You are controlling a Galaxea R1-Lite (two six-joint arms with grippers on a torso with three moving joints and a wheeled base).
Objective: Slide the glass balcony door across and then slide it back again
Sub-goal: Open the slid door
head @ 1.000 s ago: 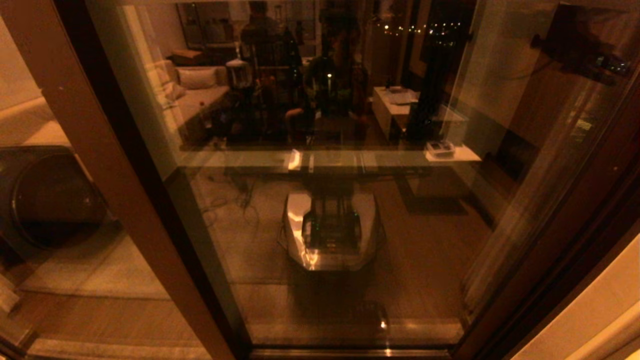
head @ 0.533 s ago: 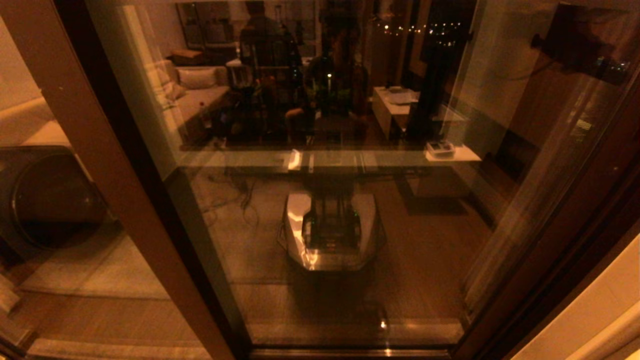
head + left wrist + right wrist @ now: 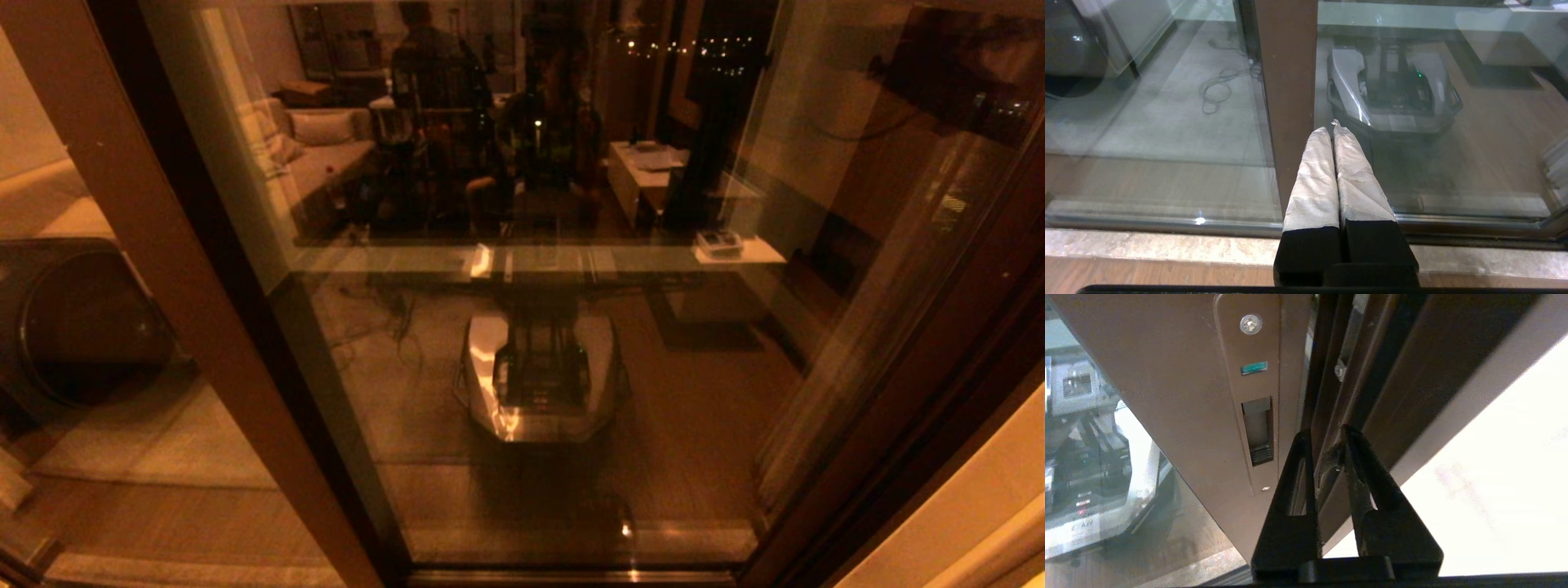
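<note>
Opening step, not begun: the right gripper [image 3: 1327, 433], fingers narrowly parted and empty, sits beside the handle slot [image 3: 1257, 430] on the tall brown-framed glass balcony door [image 3: 1167, 396]; next it must hook that edge. The left gripper [image 3: 1334, 126] is parked, fingers pressed together.

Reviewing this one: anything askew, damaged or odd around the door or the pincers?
Only the left pincer's wrinkled pale wrapping, frayed at the tip, stands out. The glass balcony door shows no damage, its handle slot sitting straight in the rail. The right pincer points at the door's edge beside that slot; the left pincer hangs shut before a brown frame post.
</note>
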